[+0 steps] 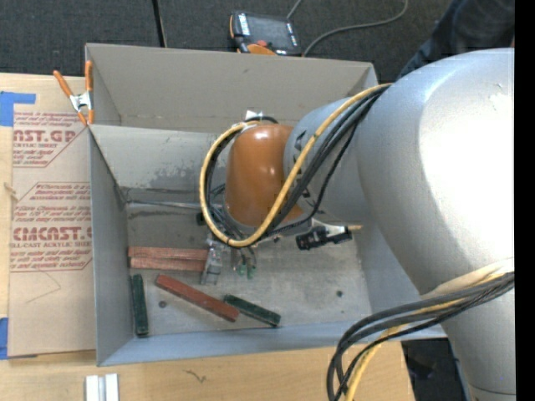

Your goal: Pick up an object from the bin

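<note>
- Grey metal bin (109, 224), scuffed floor, a few loose sticks lying on it.
- Robot's gripper (227, 264) hangs below the orange wrist cover (255, 174), at the right end of the reddish-brown flat sticks (165, 259) lying mid-left.
- Whether it is open or closed: cannot tell.
- Just in front: red-brown stick (196, 298) and dark green stick (252, 310); second green stick (138, 305) by the left wall.

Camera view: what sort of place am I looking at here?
Likely a robotics lab: a large robot arm with looped cables reaches into a grey metal bin holding loose reddish-brown sticks and dark green sticks.
</note>
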Controlling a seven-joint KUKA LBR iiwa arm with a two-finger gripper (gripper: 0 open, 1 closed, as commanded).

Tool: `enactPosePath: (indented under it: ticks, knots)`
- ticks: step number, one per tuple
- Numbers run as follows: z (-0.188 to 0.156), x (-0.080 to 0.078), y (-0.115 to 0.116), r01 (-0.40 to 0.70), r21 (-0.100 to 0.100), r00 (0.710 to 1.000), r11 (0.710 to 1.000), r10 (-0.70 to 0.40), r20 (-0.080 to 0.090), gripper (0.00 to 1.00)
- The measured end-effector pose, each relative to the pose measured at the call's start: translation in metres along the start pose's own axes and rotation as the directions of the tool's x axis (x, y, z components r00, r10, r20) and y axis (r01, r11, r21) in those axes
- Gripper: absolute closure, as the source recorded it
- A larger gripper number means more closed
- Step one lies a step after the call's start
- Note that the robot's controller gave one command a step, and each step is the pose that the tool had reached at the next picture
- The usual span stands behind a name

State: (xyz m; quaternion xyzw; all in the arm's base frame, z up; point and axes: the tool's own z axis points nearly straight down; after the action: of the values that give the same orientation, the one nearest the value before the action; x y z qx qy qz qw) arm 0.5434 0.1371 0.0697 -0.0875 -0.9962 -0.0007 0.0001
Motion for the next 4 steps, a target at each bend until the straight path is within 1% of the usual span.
enactPosePath:
  ticks: [1, 2, 3, 4]
  knots:
    - [-0.119, -0.009, 0.042, 0.181, -0.001, 0.983, 0.983, -0.181, 0.009, 1.00]
    - [-0.115, -0.007, 0.040, 0.180, 0.000, 0.984, 0.984, -0.180, 0.002, 0.00]
    - [-0.028, 0.025, 0.025, 0.285, 0.003, 0.958, 0.958, -0.285, -0.008, 0.00]
    - [0.001, -0.003, 0.024, 0.331, 0.002, 0.944, 0.944, -0.331, 0.000, 0.00]
